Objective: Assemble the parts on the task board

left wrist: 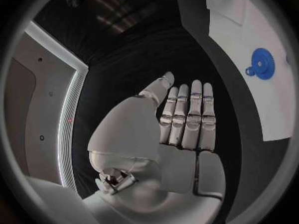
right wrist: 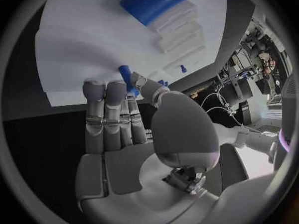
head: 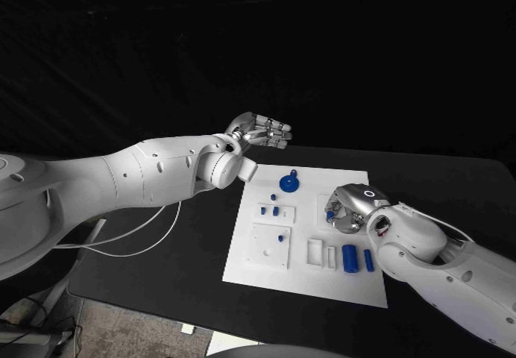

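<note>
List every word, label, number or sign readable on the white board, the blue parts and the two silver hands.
None can be read: the white task board, its blue gear-shaped part and blue cylinder, the left hand and right hand show no print.

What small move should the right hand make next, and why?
Probably lower toward the task board to seat its part. The right hand hangs over the board's right side and, in the right wrist view, pinches a small blue peg at its fingertips. The left hand is held off the board, holding nothing.
</note>
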Controlling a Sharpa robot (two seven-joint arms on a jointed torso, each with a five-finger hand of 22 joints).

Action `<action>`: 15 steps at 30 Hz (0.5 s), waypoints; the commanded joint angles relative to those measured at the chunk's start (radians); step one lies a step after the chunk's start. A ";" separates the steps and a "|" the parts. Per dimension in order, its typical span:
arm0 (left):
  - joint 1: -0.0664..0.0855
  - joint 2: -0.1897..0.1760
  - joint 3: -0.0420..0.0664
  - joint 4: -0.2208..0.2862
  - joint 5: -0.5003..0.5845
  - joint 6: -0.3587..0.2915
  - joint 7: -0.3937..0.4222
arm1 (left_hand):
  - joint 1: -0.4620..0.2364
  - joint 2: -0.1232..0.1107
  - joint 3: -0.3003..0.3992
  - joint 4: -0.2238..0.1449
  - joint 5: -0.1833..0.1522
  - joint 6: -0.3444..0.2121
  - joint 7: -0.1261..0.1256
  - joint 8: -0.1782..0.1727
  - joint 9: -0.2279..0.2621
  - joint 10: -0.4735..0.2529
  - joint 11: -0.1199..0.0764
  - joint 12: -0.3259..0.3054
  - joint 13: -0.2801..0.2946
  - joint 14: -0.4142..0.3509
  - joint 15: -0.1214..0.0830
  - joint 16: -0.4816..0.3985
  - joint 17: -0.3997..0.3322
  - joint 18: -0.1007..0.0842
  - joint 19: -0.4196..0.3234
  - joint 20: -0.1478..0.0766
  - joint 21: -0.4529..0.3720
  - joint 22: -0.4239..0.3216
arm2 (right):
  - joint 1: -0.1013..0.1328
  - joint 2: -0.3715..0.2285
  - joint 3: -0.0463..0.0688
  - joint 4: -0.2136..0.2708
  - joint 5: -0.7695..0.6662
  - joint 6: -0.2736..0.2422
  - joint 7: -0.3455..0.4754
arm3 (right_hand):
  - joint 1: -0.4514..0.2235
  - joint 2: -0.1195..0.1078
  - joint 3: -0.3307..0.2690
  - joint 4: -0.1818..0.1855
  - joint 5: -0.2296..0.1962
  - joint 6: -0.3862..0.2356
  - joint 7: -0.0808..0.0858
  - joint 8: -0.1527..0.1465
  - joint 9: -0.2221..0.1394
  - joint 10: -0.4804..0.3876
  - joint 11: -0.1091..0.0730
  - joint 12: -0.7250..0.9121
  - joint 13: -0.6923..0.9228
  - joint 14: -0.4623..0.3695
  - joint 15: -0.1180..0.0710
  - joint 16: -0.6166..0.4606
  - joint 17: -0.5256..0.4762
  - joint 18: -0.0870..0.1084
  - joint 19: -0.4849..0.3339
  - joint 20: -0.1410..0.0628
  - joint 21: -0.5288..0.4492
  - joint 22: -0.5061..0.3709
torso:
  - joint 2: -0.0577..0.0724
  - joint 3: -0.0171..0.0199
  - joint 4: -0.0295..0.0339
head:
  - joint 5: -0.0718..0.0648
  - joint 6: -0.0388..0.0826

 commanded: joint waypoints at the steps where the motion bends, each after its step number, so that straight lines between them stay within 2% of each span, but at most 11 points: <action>1: 0.002 0.003 0.001 0.001 -0.004 0.014 0.004 | 0.010 -0.002 0.000 0.007 -0.002 0.000 0.001 0.000 0.000 -0.005 0.001 -0.002 0.000 -0.006 0.001 -0.003 -0.001 -0.011 0.003 0.005 0.006 -0.001 | 0.000 0.001 0.000 0.004 -0.023 -0.031 -0.007 | 0.010 0.027 -0.008 -0.010 -0.005 0.034 -0.009 0.004 0.008 0.031 -0.010 0.002 0.004 0.000 -0.015 -0.005 0.003 -0.022 0.049 -0.016 0.016 0.056 | 0.000 -0.0002 0.0001 | 0.000 -0.001; 7: 0.002 0.004 0.001 -0.001 -0.004 0.015 0.004 | 0.012 -0.002 0.001 0.010 -0.003 0.000 0.001 0.000 0.000 -0.006 0.001 -0.002 0.000 -0.007 0.001 -0.003 -0.001 -0.011 0.002 0.006 0.008 -0.004 | 0.000 0.000 0.000 0.006 -0.035 -0.033 -0.017 | -0.008 0.028 0.029 -0.031 -0.004 0.046 -0.013 0.002 0.010 0.044 -0.013 0.002 0.006 0.001 -0.021 -0.013 0.006 -0.031 0.048 -0.026 0.033 0.068 | 0.000 -0.0005 0.0004 | 0.000 -0.002; 15: 0.002 0.003 0.001 -0.003 -0.005 0.016 0.003 | 0.012 -0.002 0.001 0.010 -0.003 0.000 0.001 0.000 0.000 -0.006 0.001 -0.002 0.000 -0.007 0.001 -0.003 -0.001 -0.011 0.002 0.006 0.008 -0.004 | 0.000 -0.009 0.002 0.029 0.003 -0.053 -0.019 | -0.013 0.027 0.038 -0.037 -0.004 0.050 -0.014 0.002 0.011 0.048 -0.014 0.002 0.006 0.004 -0.023 -0.017 0.008 -0.033 0.048 -0.028 0.038 0.069 | 0.000 0.0000 0.0009 | 0.002 -0.002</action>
